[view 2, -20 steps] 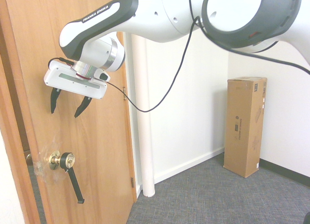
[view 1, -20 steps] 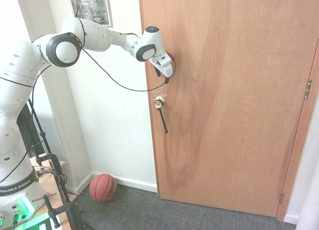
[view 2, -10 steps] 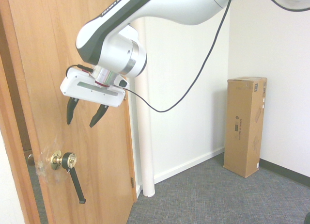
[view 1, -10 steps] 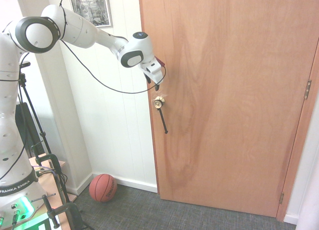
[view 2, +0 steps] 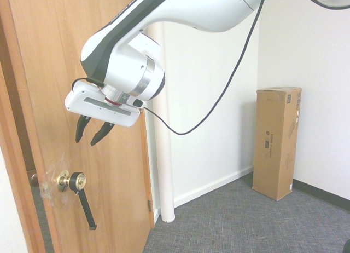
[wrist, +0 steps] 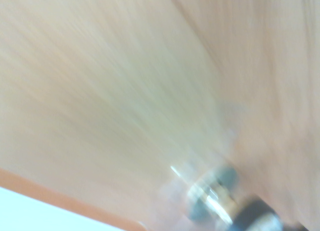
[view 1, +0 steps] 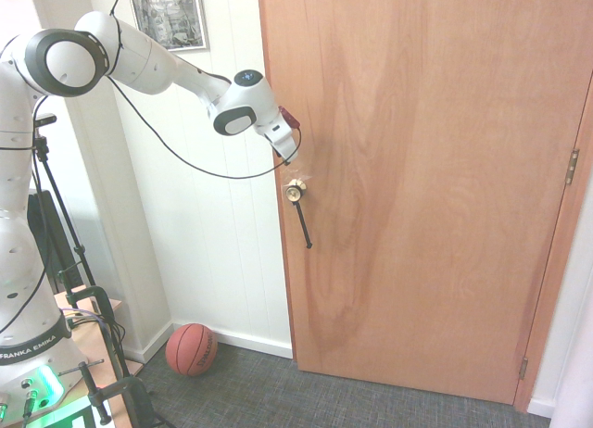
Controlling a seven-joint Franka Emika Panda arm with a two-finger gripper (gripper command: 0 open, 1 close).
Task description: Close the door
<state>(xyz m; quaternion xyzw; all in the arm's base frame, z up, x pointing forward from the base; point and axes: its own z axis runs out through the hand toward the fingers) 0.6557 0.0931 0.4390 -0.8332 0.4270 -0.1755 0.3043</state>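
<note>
The door (view 1: pixel 435 169) is a tall light-brown wood-grain panel, standing ajar in the second exterior view (view 2: pixel 65 39). Its brass knob (view 1: pixel 295 191) sits near the left edge, with a thin black rod (view 1: pixel 304 226) hanging below it. My gripper (view 2: pixel 88 139) hovers just above the knob (view 2: pixel 73 180), close to the door face. Its dark fingers (view 2: pixel 81 132) point down, a small gap apart, with nothing between them. In the first exterior view the gripper (view 1: pixel 291 152) sits at the door's free edge. The wrist view is a blur of wood with the knob (wrist: pixel 215 196) low in it.
A basketball (view 1: pixel 192 348) lies on the grey carpet by the white panelled wall (view 1: pixel 222 243). A framed picture (view 1: pixel 169 11) hangs above the arm. A tall cardboard box (view 2: pixel 279 141) stands against the far wall, and a white pillar (view 2: pixel 161 154) rises behind the door.
My gripper has come down and towards the door's free edge, ending closer above the knob. Its fingers have drawn nearer to each other. The door has not visibly moved.
</note>
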